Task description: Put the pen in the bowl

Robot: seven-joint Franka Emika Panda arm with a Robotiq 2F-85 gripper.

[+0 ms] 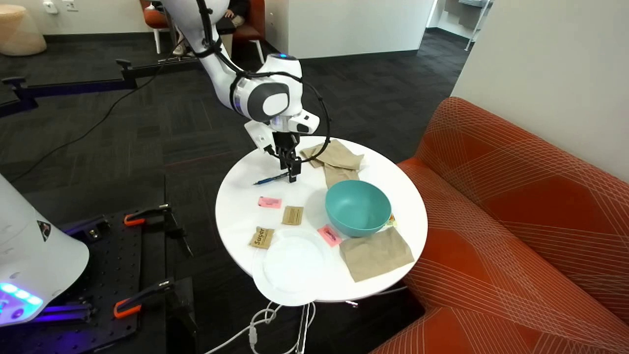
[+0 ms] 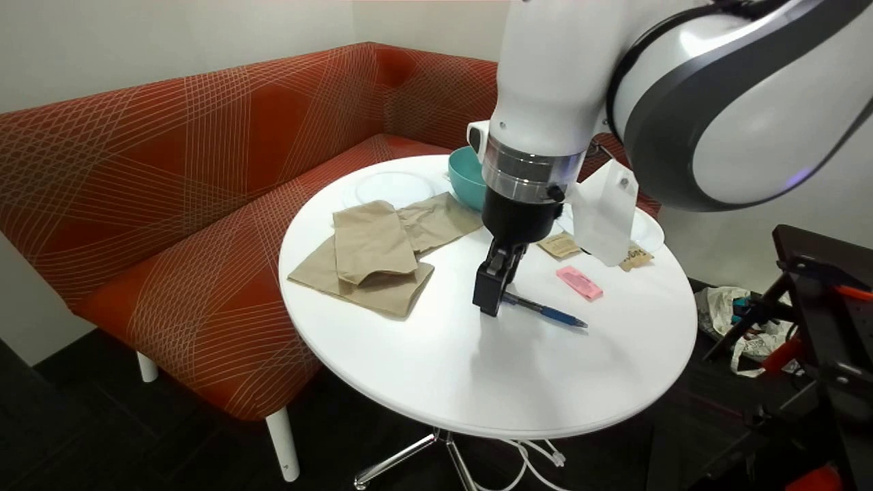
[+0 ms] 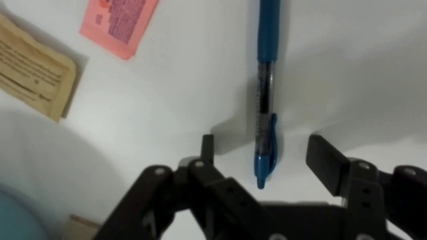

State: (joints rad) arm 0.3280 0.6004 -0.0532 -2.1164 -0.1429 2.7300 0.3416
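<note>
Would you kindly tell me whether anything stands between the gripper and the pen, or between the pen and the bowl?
Nothing visible stands between the gripper and the pen, whose clip end shows between the open fingers. Toward the bowl, nothing tall shows, just folded brown napkins near the path.

Bright light washes out a white plate (image 1: 295, 270), while soft wrist-view shadows flank the pen (image 3: 266, 86).

The pen (image 3: 266, 86) lies on the white table (image 3: 166, 96), its clip end between the parted jaws of the black tool (image 3: 261, 143), touching neither. Toward upper left lies a printed pink packet (image 3: 118, 28), with a tan packet (image 3: 35, 70) near it. At lower left the bowl (image 3: 15, 216) shows only its edge; near it, a tan piece (image 3: 80, 230), mostly cut off.
</note>
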